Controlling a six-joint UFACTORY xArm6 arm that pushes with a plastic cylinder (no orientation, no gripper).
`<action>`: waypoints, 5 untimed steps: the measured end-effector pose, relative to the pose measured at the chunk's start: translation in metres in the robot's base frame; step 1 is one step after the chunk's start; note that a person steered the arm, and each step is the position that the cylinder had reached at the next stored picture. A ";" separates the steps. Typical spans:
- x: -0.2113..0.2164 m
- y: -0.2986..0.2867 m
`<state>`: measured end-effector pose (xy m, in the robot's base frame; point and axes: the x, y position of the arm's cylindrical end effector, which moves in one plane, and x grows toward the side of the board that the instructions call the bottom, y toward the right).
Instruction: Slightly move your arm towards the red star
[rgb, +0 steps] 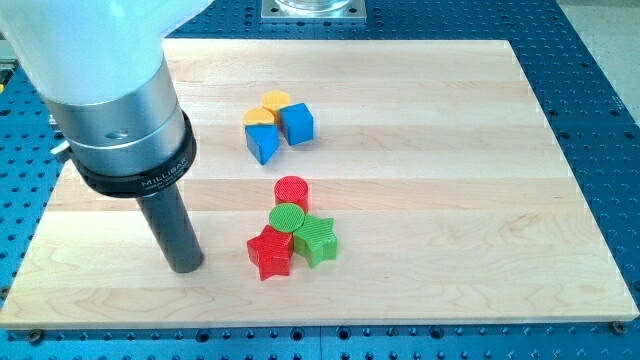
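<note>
The red star (269, 253) lies low on the wooden board (450, 200), a little left of centre. It touches a green cylinder (287, 218) above it and a green star (316, 240) to its right. A red cylinder (292, 190) sits just above the green cylinder. My tip (186, 266) rests on the board to the left of the red star, with a gap about one block wide between them.
Higher up, a second cluster holds a yellow heart (259, 117), a yellow block (276, 101), a blue cube (297, 123) and a blue triangular block (263, 144). The arm's wide silver body (115, 100) covers the view's upper left.
</note>
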<state>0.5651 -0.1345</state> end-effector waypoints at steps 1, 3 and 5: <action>0.000 0.000; -0.008 0.012; -0.008 0.029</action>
<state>0.5573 -0.1053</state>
